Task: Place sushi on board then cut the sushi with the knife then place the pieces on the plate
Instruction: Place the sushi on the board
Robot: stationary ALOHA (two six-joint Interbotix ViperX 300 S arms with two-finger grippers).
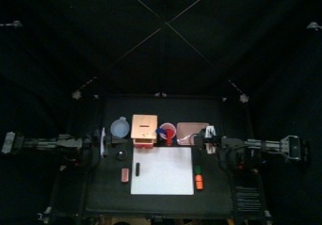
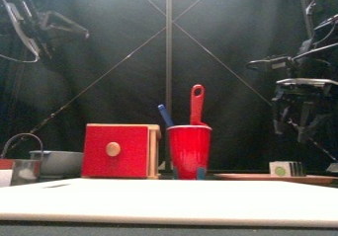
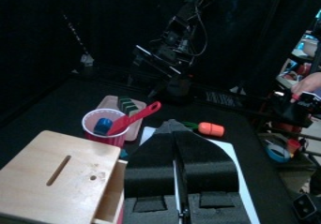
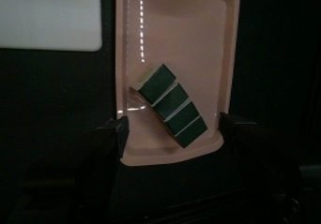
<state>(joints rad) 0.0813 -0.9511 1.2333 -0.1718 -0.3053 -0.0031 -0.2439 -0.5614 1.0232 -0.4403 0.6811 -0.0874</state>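
Right end effector (image 4: 174, 134) has its jaws spread apart and hangs over the sushi roll (image 4: 170, 101). Going by the front view, it isn't touching it. The roll is in one piece, lying slantwise on the pink tray (image 4: 189, 12) at the back right of the counter (image 1: 111, 199), so it isn't on the white board (image 1: 161, 168) yet.

I'd say this is the very first step: get the roll off the tray. Since it sits at an angle to the jaws, the next move probably needs a bit of wrist twist so they close across its long sides. Then straight down, a gentle pinch (those blocks can come apart), lift, and carry it to the board, which is in front and a little left of the tray.

Left end effector (image 3: 177, 141) has its jaws pressed together on nothing, parked at the left near the bowl (image 1: 120, 127). The red cup (image 2: 189, 151) with the red knife (image 2: 197, 100) and blue knife (image 2: 164, 114) stands between the tray and the wooden box (image 2: 121, 151).

Heads-up: an orange toy (image 1: 198, 182) lies at the board's right edge, so set the roll down clear of it.
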